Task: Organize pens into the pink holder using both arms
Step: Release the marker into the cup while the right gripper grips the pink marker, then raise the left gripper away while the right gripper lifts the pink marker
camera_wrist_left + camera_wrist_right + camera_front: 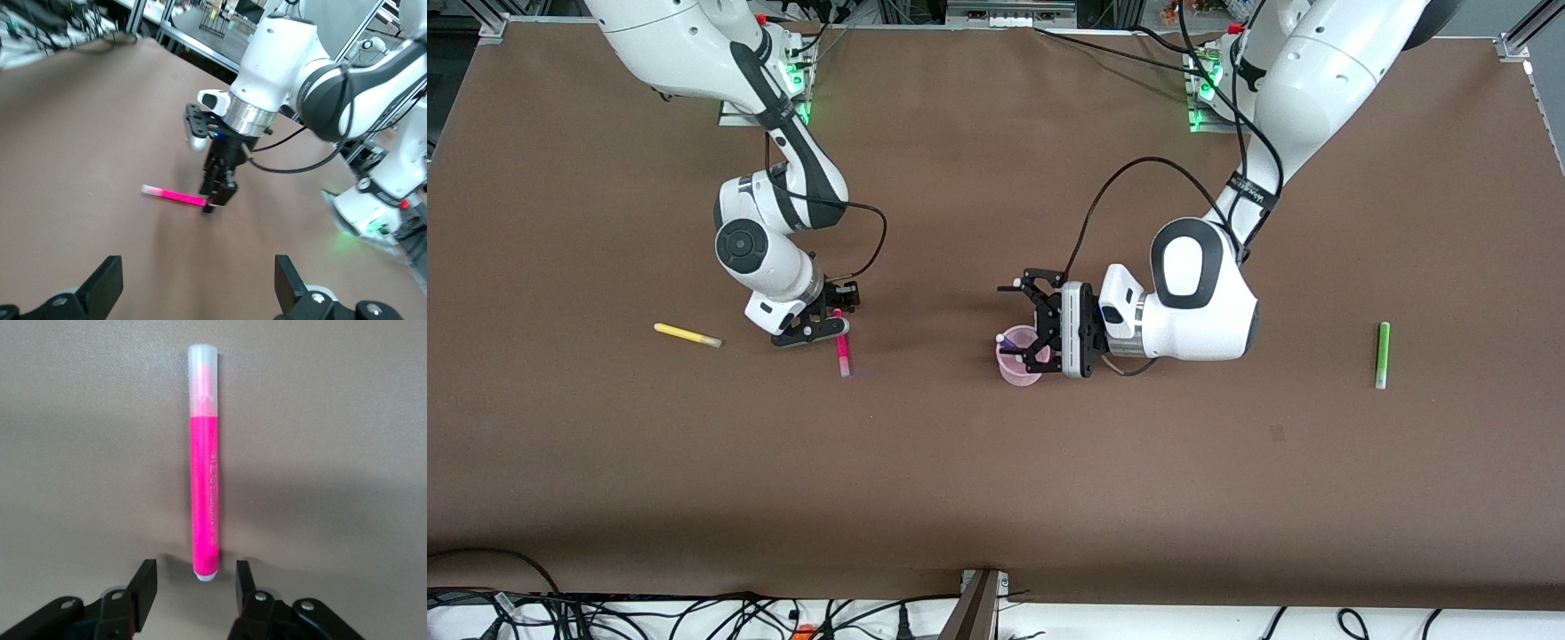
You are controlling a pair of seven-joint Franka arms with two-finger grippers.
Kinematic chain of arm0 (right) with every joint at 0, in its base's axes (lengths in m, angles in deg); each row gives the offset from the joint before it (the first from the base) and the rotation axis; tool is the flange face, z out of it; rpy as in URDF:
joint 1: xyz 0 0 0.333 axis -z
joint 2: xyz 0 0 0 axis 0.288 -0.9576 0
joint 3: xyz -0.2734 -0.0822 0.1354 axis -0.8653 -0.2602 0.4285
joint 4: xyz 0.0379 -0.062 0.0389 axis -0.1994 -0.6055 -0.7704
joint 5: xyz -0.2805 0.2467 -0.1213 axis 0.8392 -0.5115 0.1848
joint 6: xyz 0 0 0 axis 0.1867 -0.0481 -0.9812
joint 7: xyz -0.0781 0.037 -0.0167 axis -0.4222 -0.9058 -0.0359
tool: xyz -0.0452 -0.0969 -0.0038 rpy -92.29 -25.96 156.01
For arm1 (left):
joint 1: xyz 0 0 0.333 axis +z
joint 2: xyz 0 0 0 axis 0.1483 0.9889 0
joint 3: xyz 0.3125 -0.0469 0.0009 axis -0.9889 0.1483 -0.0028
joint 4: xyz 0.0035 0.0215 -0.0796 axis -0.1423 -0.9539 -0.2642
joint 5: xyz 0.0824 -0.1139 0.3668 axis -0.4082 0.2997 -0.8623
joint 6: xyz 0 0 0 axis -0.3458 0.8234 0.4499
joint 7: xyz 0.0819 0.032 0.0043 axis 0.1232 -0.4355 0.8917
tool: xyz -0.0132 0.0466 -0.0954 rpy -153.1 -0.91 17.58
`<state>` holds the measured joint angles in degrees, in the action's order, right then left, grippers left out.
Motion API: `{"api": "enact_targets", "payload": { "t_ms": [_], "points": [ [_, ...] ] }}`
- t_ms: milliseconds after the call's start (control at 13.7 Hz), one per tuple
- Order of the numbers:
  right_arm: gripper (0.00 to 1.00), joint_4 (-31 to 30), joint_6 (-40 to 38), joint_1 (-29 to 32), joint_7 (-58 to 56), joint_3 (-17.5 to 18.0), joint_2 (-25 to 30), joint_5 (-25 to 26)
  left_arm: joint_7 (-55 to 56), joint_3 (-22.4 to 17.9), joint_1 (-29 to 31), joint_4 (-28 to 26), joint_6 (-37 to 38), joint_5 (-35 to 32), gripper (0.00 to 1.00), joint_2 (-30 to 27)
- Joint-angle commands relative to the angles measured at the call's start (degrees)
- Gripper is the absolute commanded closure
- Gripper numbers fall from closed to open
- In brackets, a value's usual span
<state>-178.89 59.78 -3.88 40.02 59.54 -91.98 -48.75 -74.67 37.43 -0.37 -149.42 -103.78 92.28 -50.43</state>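
The pink holder (1017,366) stands mid-table with the purple pen (1021,339) in it. My left gripper (1009,311) is open and empty, over the holder's rim; the holder is out of the left wrist view, where the gripper (198,293) shows only bare table between its fingertips. The magenta pen (842,351) lies flat toward the right arm's end. My right gripper (831,318) is open and low over it, and the pen's pale butt end (204,500) lies between the fingertips of that gripper (193,581) without being gripped. The left wrist view also shows this pen (175,196).
The yellow pen (687,335) lies flat toward the right arm's end, beside the right gripper. The green pen (1382,354) lies flat toward the left arm's end. The brown table (996,498) stretches toward the front camera, with cables along its near edge.
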Motion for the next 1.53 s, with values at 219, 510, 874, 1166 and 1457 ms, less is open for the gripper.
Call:
{"api": "enact_targets", "payload": {
  "t_ms": [219, 510, 874, 1166, 1457],
  "points": [
    [0.54, 0.5, 0.6, -0.4, 0.5, -0.1, -0.7, -0.9, 31.3, -0.5, -0.1, -0.8, 10.4, -16.9, 0.0, -7.6],
    [0.67, 0.5, 0.9, -0.4, 0.5, 0.0, -0.7, -0.9, 45.7, -0.8, 1.8, -0.2, 19.1, -39.8, 0.0, -12.2],
    [0.78, 0.5, 1.9, -0.4, 0.5, 0.0, -1.4, -0.9, 57.0, -1.1, 5.7, 0.0, 27.4, -63.3, 0.0, -19.1],
    [0.96, 0.5, 1.9, -0.4, 0.5, 0.0, -1.5, -0.9, 59.8, -2.1, 5.8, 5.9, 39.3, -76.2, 0.0, -23.0],
    [1.0, 0.5, 1.8, -0.4, 0.5, -0.1, -1.5, -0.9, 63.8, -7.6, 6.7, 14.7, 41.3, -75.9, 0.0, -22.9]
  ]
}}
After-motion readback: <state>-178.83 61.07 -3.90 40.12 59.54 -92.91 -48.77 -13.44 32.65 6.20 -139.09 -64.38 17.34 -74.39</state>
